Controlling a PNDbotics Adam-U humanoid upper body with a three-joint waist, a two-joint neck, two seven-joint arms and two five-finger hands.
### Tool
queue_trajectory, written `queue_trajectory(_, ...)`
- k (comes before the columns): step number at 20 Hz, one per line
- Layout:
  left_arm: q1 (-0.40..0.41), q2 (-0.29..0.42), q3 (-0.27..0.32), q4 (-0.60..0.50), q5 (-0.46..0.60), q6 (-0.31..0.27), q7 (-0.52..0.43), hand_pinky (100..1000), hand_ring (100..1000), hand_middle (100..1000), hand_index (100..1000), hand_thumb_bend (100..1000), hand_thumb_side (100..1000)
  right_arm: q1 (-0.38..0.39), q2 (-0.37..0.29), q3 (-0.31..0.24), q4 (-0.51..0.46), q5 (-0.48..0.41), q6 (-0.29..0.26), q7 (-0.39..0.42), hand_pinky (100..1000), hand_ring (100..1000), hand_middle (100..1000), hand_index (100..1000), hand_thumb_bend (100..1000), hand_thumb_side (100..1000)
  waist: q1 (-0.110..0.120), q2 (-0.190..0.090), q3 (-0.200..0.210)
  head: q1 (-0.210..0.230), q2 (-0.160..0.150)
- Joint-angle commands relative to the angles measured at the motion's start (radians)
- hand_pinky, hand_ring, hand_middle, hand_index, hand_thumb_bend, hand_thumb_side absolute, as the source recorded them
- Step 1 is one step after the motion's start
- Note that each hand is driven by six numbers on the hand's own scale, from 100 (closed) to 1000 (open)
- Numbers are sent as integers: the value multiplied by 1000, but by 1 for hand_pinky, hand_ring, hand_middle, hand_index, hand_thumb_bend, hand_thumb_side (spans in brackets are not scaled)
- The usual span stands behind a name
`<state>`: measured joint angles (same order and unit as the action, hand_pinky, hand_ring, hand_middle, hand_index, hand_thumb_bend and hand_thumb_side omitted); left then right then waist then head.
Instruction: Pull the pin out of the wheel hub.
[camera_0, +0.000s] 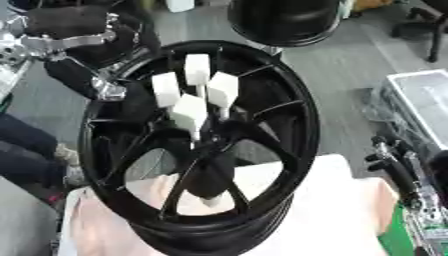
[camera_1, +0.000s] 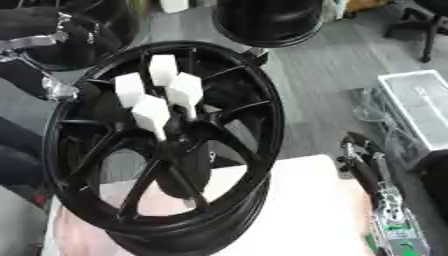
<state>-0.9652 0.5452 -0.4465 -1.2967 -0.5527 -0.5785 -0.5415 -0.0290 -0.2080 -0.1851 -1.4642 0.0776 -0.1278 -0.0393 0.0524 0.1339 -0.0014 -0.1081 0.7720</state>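
Four white pins (camera_0: 197, 90) stand in the centre of the black wheel hub (camera_0: 289, 125), tilted on the bench (camera_0: 341, 200). The left hand (camera_0: 131, 97), fingers open over the rim beside them, is on the move; the right hand (camera_0: 398, 165), well apart, rests with relaxed fingers.

Four white pins (camera_0: 194, 92) cluster tightly at the black wheel hub (camera_0: 206, 145), leaving slim gaps between them. Spokes ring the cluster. The left hand (camera_0: 131, 97) crowds the hub's left side; above and right lies open.
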Motion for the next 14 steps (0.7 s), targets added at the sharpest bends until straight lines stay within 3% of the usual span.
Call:
queue_trajectory(1, -30, -10, 7, 17, -60, -276, -253, 673, 548, 815, 854, 399, 848, -5, -20, 0, -9, 1, -2, 4, 475, 564, 764, 840, 100, 643, -5, -19, -3, -2, -6)
queue_trajectory(8, -32, -62, 22, 88, -174, -288, -200, 667, 539, 811, 853, 425, 865, -7, -17, 4, -7, -1, -2, 8, 475, 563, 763, 840, 100, 644, -6, -16, -10, -7, -12)
queue_trajectory(14, -33, -96, 31, 124, -278, -282, -113, 655, 516, 778, 831, 393, 801, -9, -16, 7, -6, -2, -2, 12, 475, 563, 761, 839, 100, 644, -7, -14, -14, -5, -16)
